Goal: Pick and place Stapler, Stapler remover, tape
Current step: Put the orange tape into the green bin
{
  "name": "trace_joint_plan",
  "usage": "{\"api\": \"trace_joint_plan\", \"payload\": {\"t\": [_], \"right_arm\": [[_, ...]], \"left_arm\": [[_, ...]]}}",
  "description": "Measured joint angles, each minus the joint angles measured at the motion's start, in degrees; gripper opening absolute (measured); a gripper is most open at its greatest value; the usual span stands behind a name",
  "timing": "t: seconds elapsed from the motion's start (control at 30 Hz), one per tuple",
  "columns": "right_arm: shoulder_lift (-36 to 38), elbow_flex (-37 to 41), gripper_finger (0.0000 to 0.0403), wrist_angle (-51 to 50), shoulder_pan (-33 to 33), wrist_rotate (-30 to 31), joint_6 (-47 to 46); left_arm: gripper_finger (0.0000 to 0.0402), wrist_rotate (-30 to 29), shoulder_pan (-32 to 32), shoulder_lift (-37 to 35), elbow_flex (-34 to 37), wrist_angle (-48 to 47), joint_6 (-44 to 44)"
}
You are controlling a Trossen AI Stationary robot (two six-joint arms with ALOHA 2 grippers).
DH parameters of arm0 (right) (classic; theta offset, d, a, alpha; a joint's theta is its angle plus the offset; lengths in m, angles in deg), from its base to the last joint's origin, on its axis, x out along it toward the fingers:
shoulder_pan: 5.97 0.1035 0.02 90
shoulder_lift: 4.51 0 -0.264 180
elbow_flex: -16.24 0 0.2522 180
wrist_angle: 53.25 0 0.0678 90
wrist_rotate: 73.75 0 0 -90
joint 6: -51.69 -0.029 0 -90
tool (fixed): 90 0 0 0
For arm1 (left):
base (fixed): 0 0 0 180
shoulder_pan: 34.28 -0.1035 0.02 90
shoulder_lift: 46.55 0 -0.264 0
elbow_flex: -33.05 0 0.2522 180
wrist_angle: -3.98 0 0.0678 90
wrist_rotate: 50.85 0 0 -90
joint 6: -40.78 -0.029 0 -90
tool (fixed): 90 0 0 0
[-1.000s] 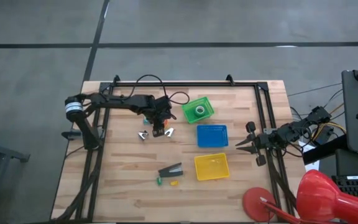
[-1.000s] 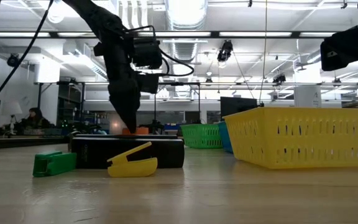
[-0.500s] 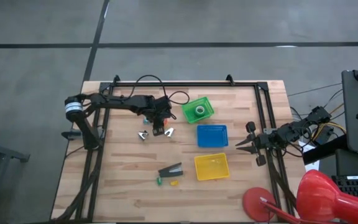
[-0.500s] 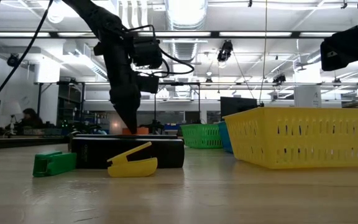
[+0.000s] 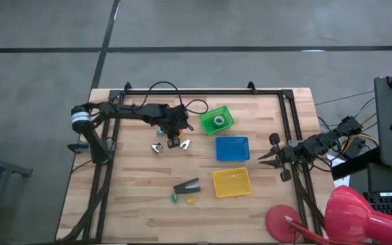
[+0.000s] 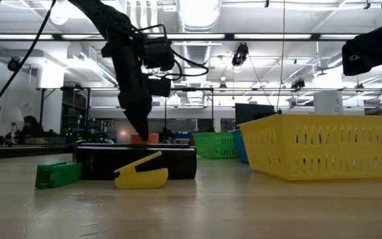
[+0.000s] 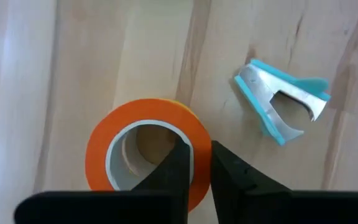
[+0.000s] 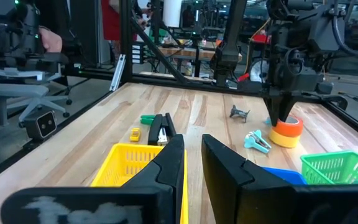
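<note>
beside the green basket, the tape wall is pinched by the left gripper; the right gripper is seen slightly open.

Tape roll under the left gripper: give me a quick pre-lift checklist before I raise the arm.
1. Left gripper pinching the tape wall, one finger inside the hole, one outside: ok.
2. Tape flat on the table: ok.
3. Cyan staple remover apart from the roll: ok.
4. Grip firm enough to lift: cannot tell.
5. Green basket already holds a roll-shaped item; room for another: cannot tell.
6. Right gripper parked at the table's right edge, away from the work: ok.
</note>
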Motion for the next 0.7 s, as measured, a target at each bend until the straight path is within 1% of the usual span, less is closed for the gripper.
{"api": "trace_joint_plan", "payload": {"t": [0.2, 0.43, 0.57, 0.7], "right_arm": [[-0.02, 0.00, 0.0052, 0.00, 0.00, 0.00, 0.05], [-0.02, 0.00, 0.0052, 0.00, 0.00, 0.00, 0.02], [-0.02, 0.00, 0.0052, 0.00, 0.00, 0.00, -0.04], [-0.02, 0.00, 0.0052, 0.00, 0.00, 0.00, -0.06]], "left_arm": [[0.0060, 0.02, 0.00, -0.05, -3.57, -0.69, -0.35], [0.0039, 0.58, -0.02, -0.05, -8.64, -0.65, -1.59], [0.0047, 1.00, 0.07, 0.05, -11.37, -0.59, -1.94], [0.0054, 4.10, 0.10, 0.09, -13.18, -0.69, -1.97]]}}
